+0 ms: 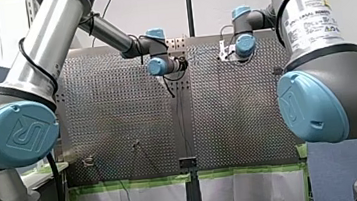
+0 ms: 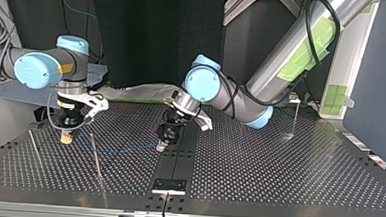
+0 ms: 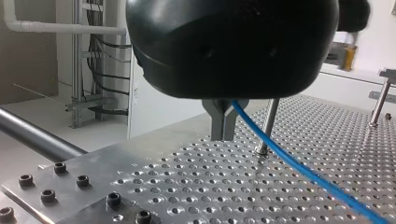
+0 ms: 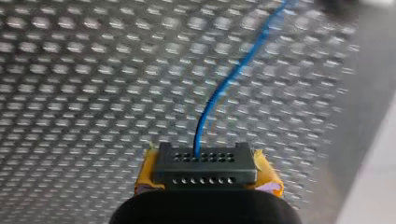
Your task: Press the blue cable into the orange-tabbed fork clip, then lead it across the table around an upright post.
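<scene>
Top view | thin blue cable (image 3: 308, 173) pinched by fingers of left gripper (image 2: 162, 146) and right gripper (image 2: 67, 138) | orange-tabbed fork clip at right gripper | slim metal post (image 3: 269, 123) likely unrounded.

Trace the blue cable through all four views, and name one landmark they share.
Front view: I cannot make it out.
Top view: the blue cable is a faint line from my right gripper to my left gripper.
Left wrist view: it runs out from the fingers, past an upright post.
Right wrist view: it leads away from the fingers, ahead of them.
Shared landmark: the perforated table.
</scene>
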Available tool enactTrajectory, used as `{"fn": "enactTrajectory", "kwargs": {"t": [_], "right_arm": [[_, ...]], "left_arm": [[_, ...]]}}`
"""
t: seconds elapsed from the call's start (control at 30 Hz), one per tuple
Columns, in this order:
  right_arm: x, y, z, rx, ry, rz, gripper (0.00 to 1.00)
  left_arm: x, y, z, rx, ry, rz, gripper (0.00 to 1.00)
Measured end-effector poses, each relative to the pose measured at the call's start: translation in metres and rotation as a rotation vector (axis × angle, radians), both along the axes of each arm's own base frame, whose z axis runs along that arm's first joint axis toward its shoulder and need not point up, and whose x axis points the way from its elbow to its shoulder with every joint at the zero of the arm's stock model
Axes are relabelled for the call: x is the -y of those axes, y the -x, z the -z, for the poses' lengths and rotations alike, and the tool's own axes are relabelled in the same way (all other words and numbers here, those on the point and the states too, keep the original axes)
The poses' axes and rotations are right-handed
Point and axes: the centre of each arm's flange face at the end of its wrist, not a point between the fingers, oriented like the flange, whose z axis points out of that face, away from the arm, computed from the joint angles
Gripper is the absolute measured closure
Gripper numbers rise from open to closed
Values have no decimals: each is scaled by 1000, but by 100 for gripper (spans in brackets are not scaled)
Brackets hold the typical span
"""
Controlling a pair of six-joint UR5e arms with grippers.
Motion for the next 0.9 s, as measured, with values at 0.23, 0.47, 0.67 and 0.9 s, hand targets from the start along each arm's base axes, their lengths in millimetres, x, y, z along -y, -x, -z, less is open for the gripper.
{"fn": "enactTrajectory", "kwargs": {"t": [0.23, 0.47, 0.67, 0.9], "right_arm": [[5, -5, 63, -21, -69, -6, 100], [8, -10, 117, -41, -129, -10, 100], [7, -11, 147, -40, -141, -12, 100], [4, -11, 179, -42, -159, -12, 100]], "left_arm": [[1, -1, 6, -7, -6, 0, 100], [5, -7, 32, -32, -37, -3, 100], [3, -9, 35, -33, -41, -12, 100], [1, -11, 35, -34, -43, -26, 100]]}}
